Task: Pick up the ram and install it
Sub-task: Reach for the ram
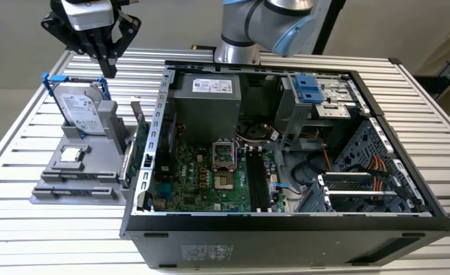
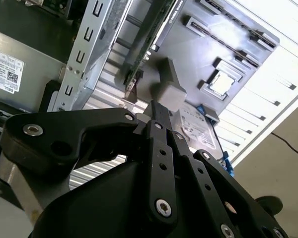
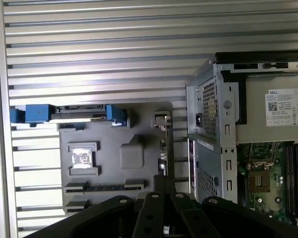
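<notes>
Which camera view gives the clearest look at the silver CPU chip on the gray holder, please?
The first wrist view: it looks straight down on the CPU chip, with nothing in front of it. The exterior view shows the chip at a slant from farther off; the second wrist view shows it obliquely.

On the slatted metal table (image 1: 26,229) I see an open computer case (image 1: 286,232) in the centre and right of the exterior view, its green motherboard (image 1: 198,177) below the grey power supply (image 1: 206,103). At the exterior view's left is a grey holder (image 1: 76,186). A hard drive (image 1: 83,112) stands upright in it, and a square silver chip (image 1: 71,153) lies flat lower in the frame.
</notes>
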`<state>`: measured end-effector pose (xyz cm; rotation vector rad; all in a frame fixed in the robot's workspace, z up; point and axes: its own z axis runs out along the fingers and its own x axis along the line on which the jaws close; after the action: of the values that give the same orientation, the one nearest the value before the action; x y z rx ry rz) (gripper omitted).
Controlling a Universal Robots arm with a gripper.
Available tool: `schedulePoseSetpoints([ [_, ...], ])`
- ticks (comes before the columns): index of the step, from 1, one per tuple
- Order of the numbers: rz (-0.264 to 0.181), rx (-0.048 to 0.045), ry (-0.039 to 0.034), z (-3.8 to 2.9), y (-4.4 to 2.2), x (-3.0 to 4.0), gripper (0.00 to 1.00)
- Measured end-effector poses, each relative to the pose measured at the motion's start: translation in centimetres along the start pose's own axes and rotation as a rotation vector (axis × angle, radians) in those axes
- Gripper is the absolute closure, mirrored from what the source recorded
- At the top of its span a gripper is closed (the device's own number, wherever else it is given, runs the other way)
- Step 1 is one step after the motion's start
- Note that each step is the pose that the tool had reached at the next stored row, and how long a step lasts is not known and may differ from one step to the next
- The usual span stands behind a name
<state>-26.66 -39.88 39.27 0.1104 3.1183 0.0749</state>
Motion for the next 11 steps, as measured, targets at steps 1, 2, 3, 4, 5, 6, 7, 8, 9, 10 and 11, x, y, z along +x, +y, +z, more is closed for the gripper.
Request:
schedulePoseSetpoints([
  [1, 0.0, 0.0, 0.0, 0.0, -0.01, 0.09, 1.0],
  [2, 0.0, 0.0, 0.0, 0.0, -0.01, 0.18, 1.0],
  [3, 0.0, 0.0, 0.0, -0.01, -0.02, 0.29, 1.0],
  [4, 0.0, 0.0, 0.0, -0.01, -0.03, 0.42, 1.0],
  [5, 0.0, 0.0, -0.0001, -0.01, -0.04, 0.53, 1.0],
  [6, 0.0, -0.0001, -0.0001, -0.01, -0.04, 0.64, 1.0],
  [7, 0.0, 0.0, 0.0, -0.01, -0.05, 0.75, 1.0],
  [8, 0.0, 0.0, -0.0001, -0.02, -0.06, 0.85, 1.0],
  [9, 0.0, 0.0, 0.0, -0.02, -0.07, 0.94, 1.0],
  [10, 0.0, -0.0001, 0.0, -0.02, -0.07, 1.03, 1.0],
  [11, 0.0, 0.0, 0.0, -0.02, -0.08, 1.12, 1.0],
])
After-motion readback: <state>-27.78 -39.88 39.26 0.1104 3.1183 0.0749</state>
